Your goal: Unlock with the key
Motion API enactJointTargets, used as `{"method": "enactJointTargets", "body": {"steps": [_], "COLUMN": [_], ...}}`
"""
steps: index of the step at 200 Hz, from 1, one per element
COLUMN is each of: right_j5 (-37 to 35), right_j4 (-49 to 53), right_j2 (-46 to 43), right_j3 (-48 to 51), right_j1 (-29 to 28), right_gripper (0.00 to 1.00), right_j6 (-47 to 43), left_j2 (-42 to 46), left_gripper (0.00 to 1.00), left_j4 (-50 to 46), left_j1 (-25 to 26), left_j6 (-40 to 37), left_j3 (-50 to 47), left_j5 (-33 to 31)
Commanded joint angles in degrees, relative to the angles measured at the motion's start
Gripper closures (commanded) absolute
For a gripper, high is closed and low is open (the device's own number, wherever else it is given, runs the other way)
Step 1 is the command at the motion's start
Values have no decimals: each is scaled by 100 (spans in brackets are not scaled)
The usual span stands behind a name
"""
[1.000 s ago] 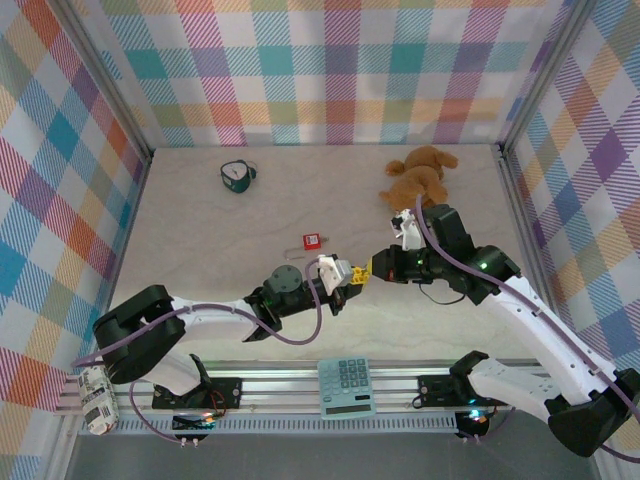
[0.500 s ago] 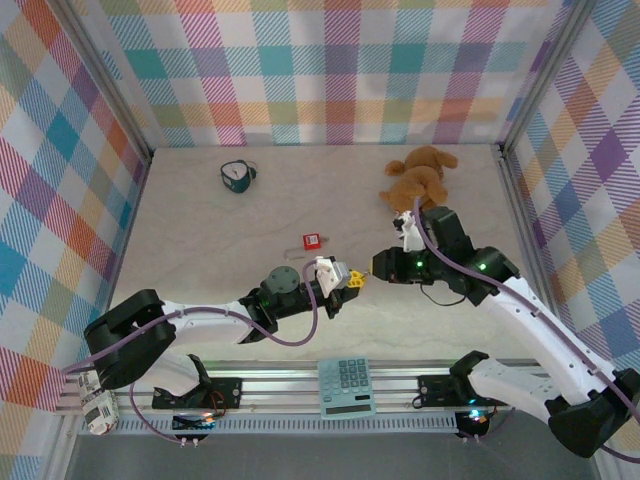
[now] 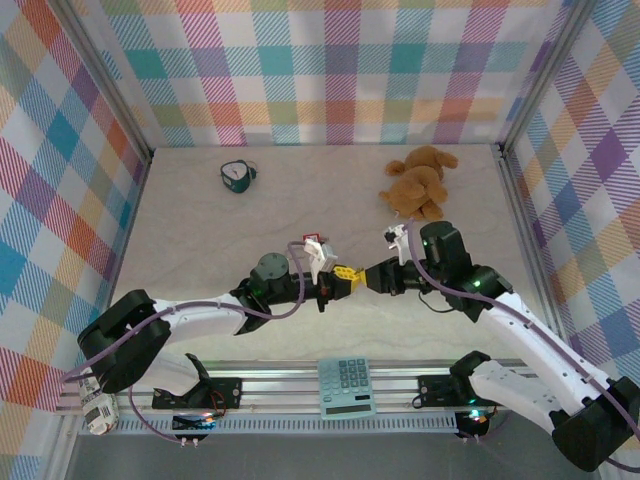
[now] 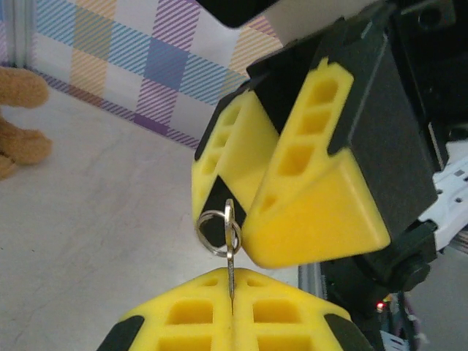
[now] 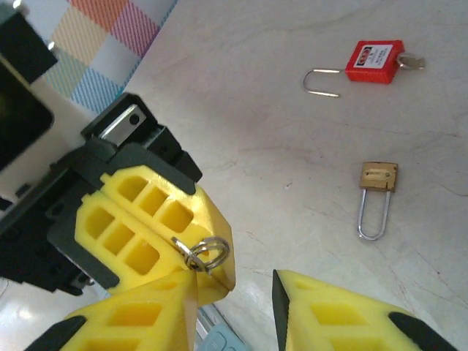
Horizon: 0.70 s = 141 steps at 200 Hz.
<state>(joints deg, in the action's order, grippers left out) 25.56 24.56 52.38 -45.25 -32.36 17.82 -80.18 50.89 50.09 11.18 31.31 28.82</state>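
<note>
The key (image 4: 229,248), a thin metal sliver with a small ring (image 4: 216,232) through its head, stands edge-on. My left gripper (image 4: 232,284) is shut on its blade. My right gripper (image 5: 230,275) is open, and the key's head (image 5: 191,257) and ring sit in the gap, against its left finger (image 5: 139,314). In the top view the left gripper (image 3: 346,272) and right gripper (image 3: 369,275) meet tip to tip above the table's middle. The red square padlock (image 5: 374,61) and the small brass padlock (image 5: 379,178) lie apart on the table.
A brown teddy bear (image 3: 420,180) lies at the back right and a small green-and-white object (image 3: 237,176) at the back left. A calculator (image 3: 346,385) rests on the front rail. Plaid walls enclose the table on three sides.
The left wrist has turned and drawn back a little with the key. The right gripper has come down and leftward, and its fingers now flank the key's head.
</note>
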Motion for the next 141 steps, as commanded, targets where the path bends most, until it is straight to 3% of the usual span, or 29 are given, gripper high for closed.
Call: {"method": "enactJointTargets", "body": {"steps": [1,103,141], "right_j5": [375,580,573], "right_j4": [-539,-753,-638], "right_j2": [-98,-50,44], "right_j3": [24,-48,-90], "right_j1": [28,28,35], "right_gripper": [66,73,83], "right_j6": [-256,-228,-262], "left_j2": [134,90,125], "left_gripper": [100,100,100], "left_j4": [24,-97,-105], "left_j1": [-20,-21,-25], "left_j6": [290,350,350], "left_j3": [242,306,305], "left_j5": [558,831,792]}}
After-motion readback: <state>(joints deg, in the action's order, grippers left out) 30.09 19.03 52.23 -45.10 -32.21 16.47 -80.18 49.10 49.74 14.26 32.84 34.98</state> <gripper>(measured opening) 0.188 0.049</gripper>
